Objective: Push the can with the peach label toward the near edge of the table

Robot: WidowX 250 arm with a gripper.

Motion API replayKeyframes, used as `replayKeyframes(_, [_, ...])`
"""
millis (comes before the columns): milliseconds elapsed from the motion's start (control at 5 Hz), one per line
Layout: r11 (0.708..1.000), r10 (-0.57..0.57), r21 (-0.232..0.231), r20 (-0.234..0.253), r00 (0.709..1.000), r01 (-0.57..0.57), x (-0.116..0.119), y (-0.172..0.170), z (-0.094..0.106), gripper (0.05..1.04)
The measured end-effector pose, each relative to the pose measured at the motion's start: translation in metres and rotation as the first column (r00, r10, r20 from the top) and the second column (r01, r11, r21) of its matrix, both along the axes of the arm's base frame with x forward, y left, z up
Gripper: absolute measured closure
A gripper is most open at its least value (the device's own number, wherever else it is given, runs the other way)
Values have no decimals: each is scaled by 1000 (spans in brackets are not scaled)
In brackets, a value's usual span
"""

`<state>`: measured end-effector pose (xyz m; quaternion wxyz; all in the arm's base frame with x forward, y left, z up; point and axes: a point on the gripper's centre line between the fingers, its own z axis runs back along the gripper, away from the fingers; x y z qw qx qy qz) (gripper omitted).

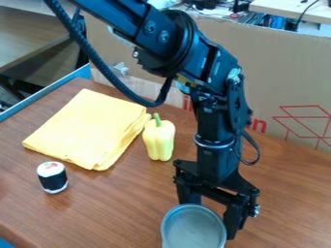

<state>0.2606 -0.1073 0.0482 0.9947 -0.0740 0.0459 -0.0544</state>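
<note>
Gripper (211,219) open, fingers apart, right at round gray container (194,228) on wooden desk (123,208); yellow bell pepper (159,139), folded yellow cloth (87,128), toy sushi roll (52,178) farther off.

Likely robotics lab: jointed black arm (217,116), cardboard backdrop (278,82), cluttered bench (291,6) behind.

The pot (194,229) looks like smooth gray metal, the folded towel (87,127) is soft cloth, and the table (123,203) is shiny wood.
</note>
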Motion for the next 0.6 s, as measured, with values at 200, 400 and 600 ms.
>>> replayKeyframes(200, [1000,-2,9,34,999,1,2,3,24,82])
replayKeyframes(400, [1000,-10,30,95,995,8,10,10,49,82])
replayKeyframes(600, [993,-73,104,180,981,55,26,23,82,82])
